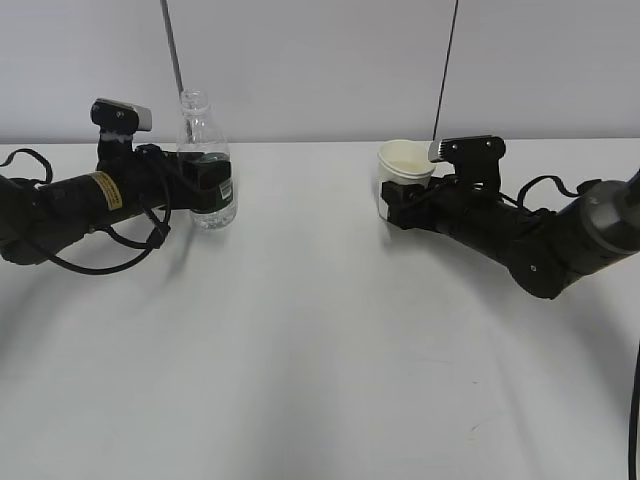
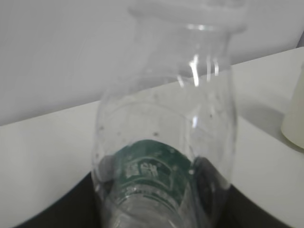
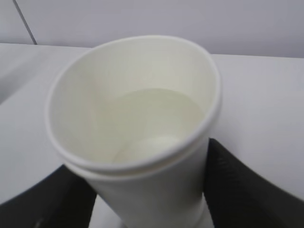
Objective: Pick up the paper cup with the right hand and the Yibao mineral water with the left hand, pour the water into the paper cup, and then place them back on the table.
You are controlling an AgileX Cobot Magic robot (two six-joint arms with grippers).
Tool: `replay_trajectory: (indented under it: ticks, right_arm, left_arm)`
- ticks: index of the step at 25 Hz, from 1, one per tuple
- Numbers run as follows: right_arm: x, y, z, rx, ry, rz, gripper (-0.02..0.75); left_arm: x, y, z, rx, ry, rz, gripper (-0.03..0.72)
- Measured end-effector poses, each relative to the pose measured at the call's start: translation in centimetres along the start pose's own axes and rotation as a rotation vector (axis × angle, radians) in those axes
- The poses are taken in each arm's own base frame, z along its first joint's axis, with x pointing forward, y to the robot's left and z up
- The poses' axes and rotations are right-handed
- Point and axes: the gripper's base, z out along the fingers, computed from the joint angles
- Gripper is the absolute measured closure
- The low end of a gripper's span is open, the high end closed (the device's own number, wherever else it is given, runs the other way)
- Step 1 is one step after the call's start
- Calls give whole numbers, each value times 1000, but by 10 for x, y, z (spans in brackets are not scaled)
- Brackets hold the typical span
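In the exterior view the bottle (image 1: pixel 207 165) stands upright on the white table (image 1: pixel 320 350) at the left, its mouth uncapped, and the left claw (image 1: pixel 205 180) is clamped around its green label from the left side. On the right, the paper cup (image 1: pixel 403 180) sits upright on the table with the right claw (image 1: pixel 400 205) grasping its lower wall; the cup and bottle are well apart, each arm lying low along the tabletop. In the left wrist view the clear bottle (image 2: pixel 166 142) fills the middle, ribbed and see-through, with the green label (image 2: pixel 149 173) low down and dark finger pads (image 2: pixel 209 185) pressed against it at the bottom; a slice of the cup (image 2: pixel 294 118) shows at the right edge. In the right wrist view the cup (image 3: pixel 137 128) is seen from above, its rolled rim slightly squeezed out of round, and some clear liquid lies in its bottom. Black fingers (image 3: pixel 237 185) press the cup's wall on both sides.
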Motion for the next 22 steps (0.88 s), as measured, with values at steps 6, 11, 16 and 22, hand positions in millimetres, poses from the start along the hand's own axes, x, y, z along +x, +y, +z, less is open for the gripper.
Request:
replay_trajectory:
  ticks: [6, 11, 16, 22]
  right_arm:
    - [0, 0, 0, -2, -7, 1, 234]
    - [8, -1, 2, -3, -18, 12, 234]
    - [10, -2, 3, 4, -29, 25, 234]
    - [14, -2, 4, 1, -51, 19, 234]
  left_arm:
    - [0, 0, 0, 0, 0, 0, 366]
    - [0, 0, 0, -2, 0, -2, 366]
    - [0, 0, 0, -3, -1, 0, 366]
    - [1, 1, 0, -5, -5, -6, 366]
